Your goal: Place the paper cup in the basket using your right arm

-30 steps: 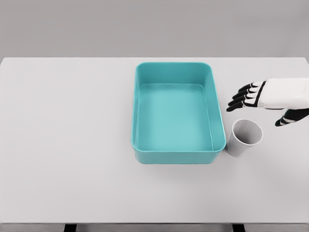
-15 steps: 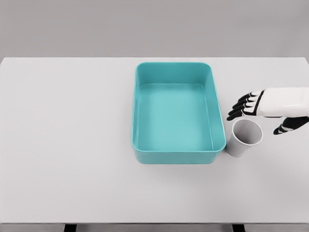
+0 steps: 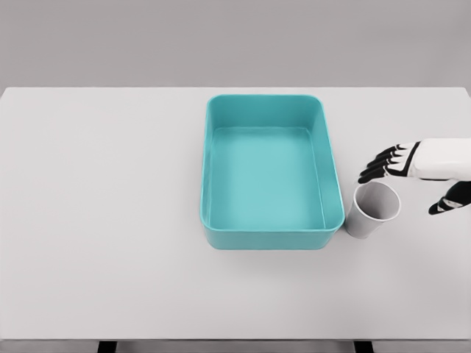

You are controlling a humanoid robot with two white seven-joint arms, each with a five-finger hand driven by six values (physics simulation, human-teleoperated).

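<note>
A white paper cup (image 3: 372, 211) stands upright on the table, just right of the teal basket's (image 3: 335, 173) front right corner. The basket is a rectangular tub with nothing inside. My right hand (image 3: 412, 180) comes in from the right edge and hovers just behind and to the right of the cup. Its black fingers (image 3: 383, 163) are spread above the cup's far rim, the thumb (image 3: 447, 202) held apart to the right. The hand is open and holds nothing. The left arm does not show.
The pale grey table (image 3: 103, 220) spreads wide to the left of the basket and in front of it. Its front edge runs along the bottom of the view.
The right hand has sunk lower and drawn back a little to the right, from behind the cup to beside its far rim. Cup and basket have not moved.
</note>
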